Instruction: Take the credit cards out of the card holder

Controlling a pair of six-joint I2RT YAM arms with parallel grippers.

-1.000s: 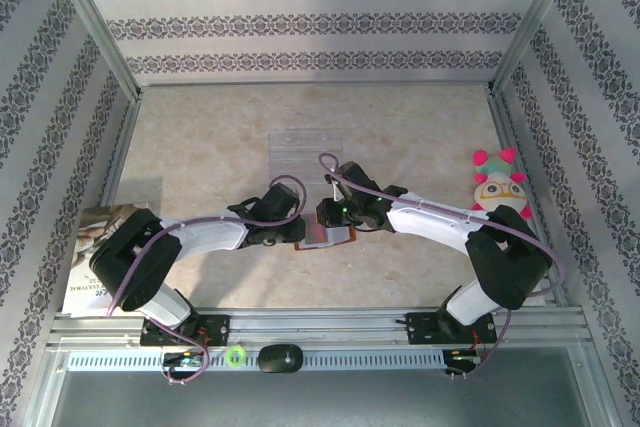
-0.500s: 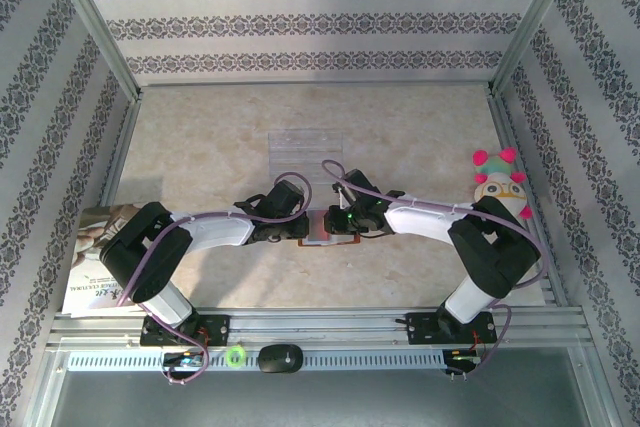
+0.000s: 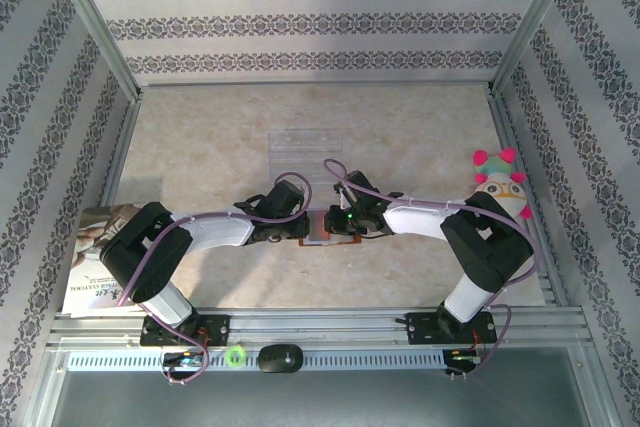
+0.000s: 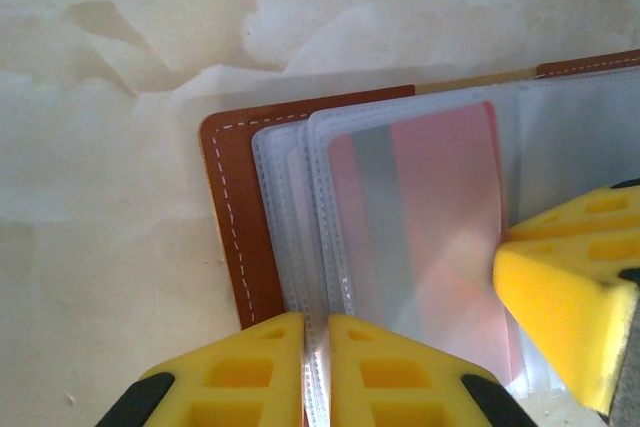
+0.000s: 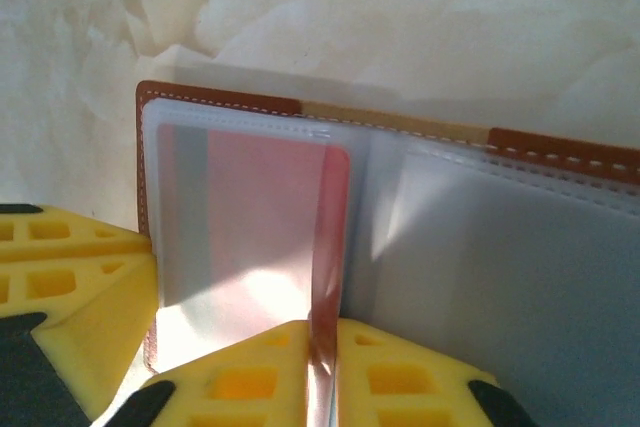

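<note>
The brown leather card holder lies open on the table between both grippers, its clear sleeves fanned out. A red credit card sits in one sleeve. My left gripper is shut on the edges of the clear sleeves at the holder's left side. My right gripper is shut on the near edge of the red card, which stands up between the pads. I cannot tell whether a sleeve still covers that edge. A black card is hidden.
A clear ridged tray lies just behind the grippers. A plush toy stands at the right wall and a printed booklet lies at the front left. Patterned walls close in the table on three sides.
The right gripper has come down and slightly right at the card holder. The right jaws have closed on the red card's edge. The left jaws have tightened slightly on the sleeves.
</note>
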